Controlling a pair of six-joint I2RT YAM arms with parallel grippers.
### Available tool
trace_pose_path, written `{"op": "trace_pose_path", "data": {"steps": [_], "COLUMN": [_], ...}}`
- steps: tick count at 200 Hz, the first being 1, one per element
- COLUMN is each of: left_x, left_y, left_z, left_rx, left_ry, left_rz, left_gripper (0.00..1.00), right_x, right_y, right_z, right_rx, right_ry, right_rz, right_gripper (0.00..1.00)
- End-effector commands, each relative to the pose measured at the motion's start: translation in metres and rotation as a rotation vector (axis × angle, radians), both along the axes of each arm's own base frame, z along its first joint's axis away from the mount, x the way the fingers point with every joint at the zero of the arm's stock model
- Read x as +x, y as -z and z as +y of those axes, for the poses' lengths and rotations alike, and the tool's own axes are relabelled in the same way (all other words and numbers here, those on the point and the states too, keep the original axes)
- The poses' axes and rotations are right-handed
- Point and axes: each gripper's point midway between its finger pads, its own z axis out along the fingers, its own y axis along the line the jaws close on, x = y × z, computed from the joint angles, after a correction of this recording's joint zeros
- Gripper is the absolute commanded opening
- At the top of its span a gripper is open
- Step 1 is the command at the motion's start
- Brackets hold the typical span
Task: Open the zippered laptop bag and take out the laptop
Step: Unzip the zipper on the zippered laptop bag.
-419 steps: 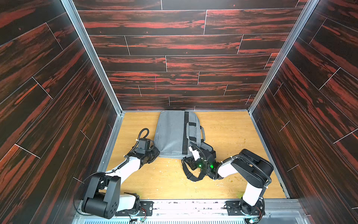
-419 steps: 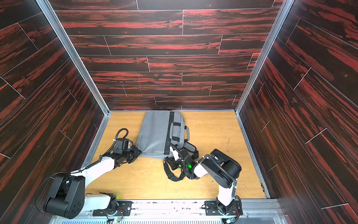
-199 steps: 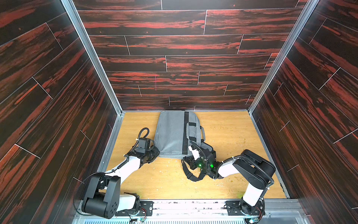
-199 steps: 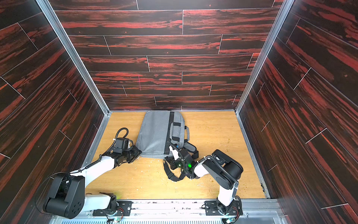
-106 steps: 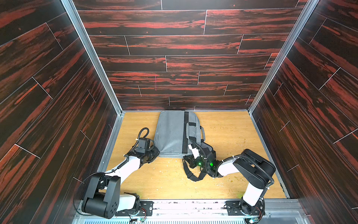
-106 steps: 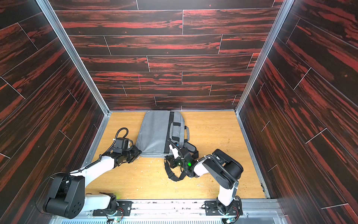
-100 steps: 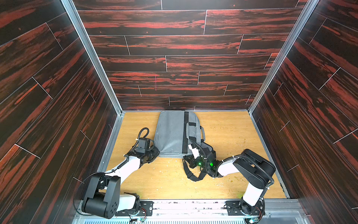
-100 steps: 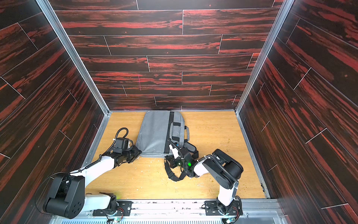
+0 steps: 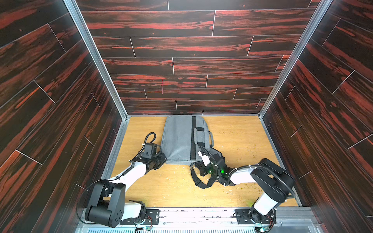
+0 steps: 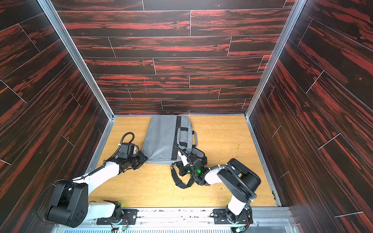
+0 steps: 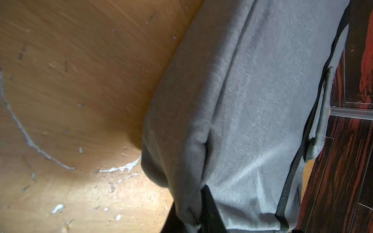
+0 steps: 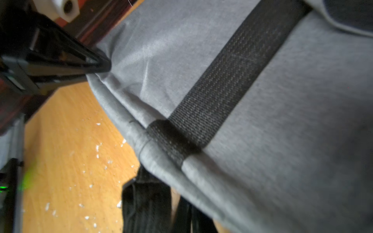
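1. The left arm [image 9: 133, 173] lies low and long over the table [image 9: 238, 141]. It goes from its base at the near left up to the near left corner of the zippered laptop bag [image 9: 177, 137].
2. The left gripper [image 9: 163, 159] is almost closed. It pinches a fold of the bag's grey cloth at that corner.
3. The right arm [image 9: 262, 177] is bent at the elbow near the right wall. Its front part points sideways, low over the wood, toward the bag's near right corner.
4. The right gripper [image 9: 198, 167] is closed tight. I cannot tell if it has hold of anything.
5. Both top views show the whole bag. It lies flat on the table with its far end close to the back wall [image 9: 191, 50]. A black stripe [image 10: 176, 137] runs down it, and grey hand straps [image 10: 193, 137] sit on its right side.
6. The top views also show the black shoulder strap [image 9: 198, 182] in a loop on the table, right by the right gripper.
7. Only the left wrist view shows the pinch up close: dark fingers [image 11: 210, 207] with cloth squeezed between them. It also shows white scratches [image 11: 121, 168] in the wood.
8. Only the right wrist view shows the stripe folding over the bag's near edge. The left gripper's tip also shows there, on the bag's other near corner.
9. The inside of the bag is hidden in every view.
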Motion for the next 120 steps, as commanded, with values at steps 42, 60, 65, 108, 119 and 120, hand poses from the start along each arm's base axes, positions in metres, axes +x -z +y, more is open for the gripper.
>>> {"op": "trace_pose_path", "data": {"steps": [42, 60, 65, 108, 119, 120], "left_x": [0.000, -0.001, -0.001, -0.001, 0.000, 0.000], "left_y": [-0.001, -0.002, -0.003, -0.003, -0.004, -0.003], "left_z": [0.000, 0.002, 0.002, 0.007, 0.007, 0.007], "left_rx": [0.037, 0.048, 0.051, 0.063, 0.064, 0.064], "left_ry": [0.041, 0.036, 0.038, 0.038, 0.040, 0.041], "left_rz": [0.007, 0.007, 0.005, 0.007, 0.006, 0.007], "left_gripper": [0.00, 0.00, 0.00, 0.00, 0.00, 0.00], "right_x": [-0.008, -0.008, -0.007, 0.005, 0.011, 0.011], "right_y": [0.015, 0.020, 0.021, 0.026, 0.027, 0.027], "right_z": [-0.037, -0.046, -0.049, -0.071, -0.075, -0.075], "right_rx": [-0.249, -0.290, -0.298, -0.368, -0.366, -0.364], "right_ry": [-0.016, -0.017, -0.014, -0.008, 0.002, 0.002], "right_rz": [-0.011, 0.002, 0.004, 0.031, 0.048, 0.050], "right_gripper": [0.00, 0.00, 0.00, 0.00, 0.00, 0.00]}}
